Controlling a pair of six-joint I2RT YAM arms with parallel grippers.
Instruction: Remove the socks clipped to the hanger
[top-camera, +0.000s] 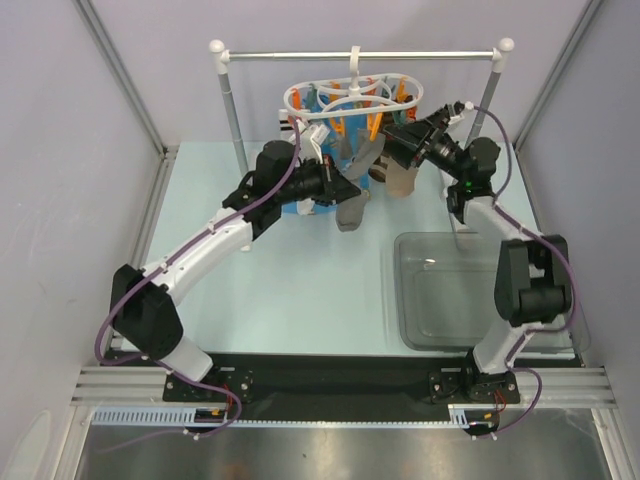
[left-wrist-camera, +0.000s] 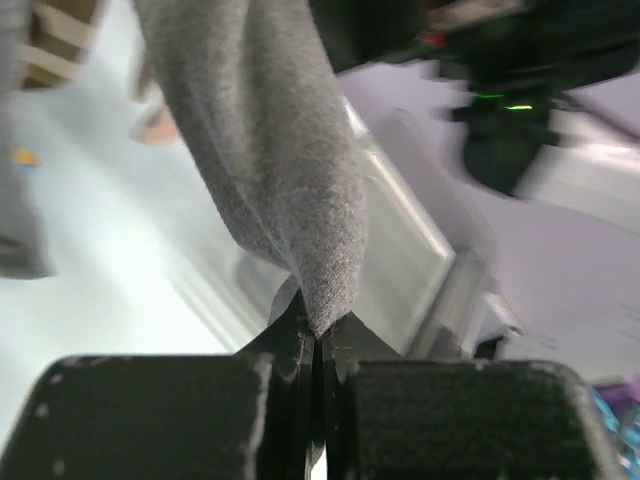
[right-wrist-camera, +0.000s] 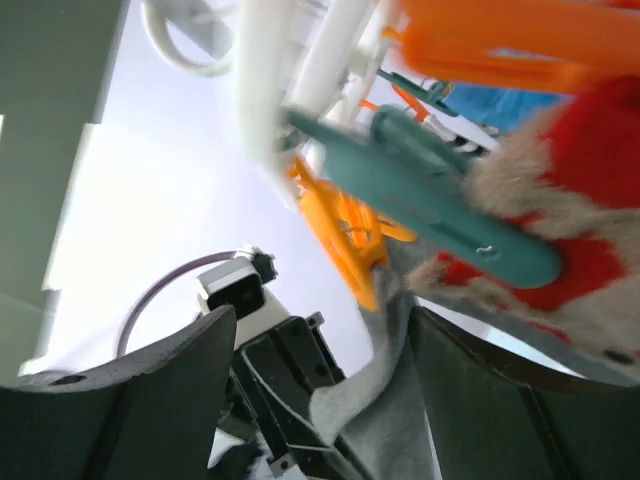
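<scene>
The white hanger (top-camera: 350, 95) hangs from the rail with orange clips (top-camera: 375, 125) under its ring. My left gripper (top-camera: 346, 188) is shut on the lower tip of a grey sock (left-wrist-camera: 270, 150), which hangs stretched from a clip; the pinch shows in the left wrist view (left-wrist-camera: 315, 322). My right gripper (top-camera: 388, 150) is open just under the hanger. In the right wrist view it (right-wrist-camera: 320, 320) stands around the orange clip (right-wrist-camera: 340, 230) that holds the grey sock (right-wrist-camera: 390, 430). A teal clip (right-wrist-camera: 440, 200) holds a beige sock with red marks (right-wrist-camera: 570, 180).
The silver rail (top-camera: 360, 53) on white-capped posts carries the hanger. A clear tray (top-camera: 402, 300) lies at the right front. A blue cloth (top-camera: 292, 208) hangs behind my left gripper. A brown-and-cream striped sock (left-wrist-camera: 50, 40) hangs near my right gripper.
</scene>
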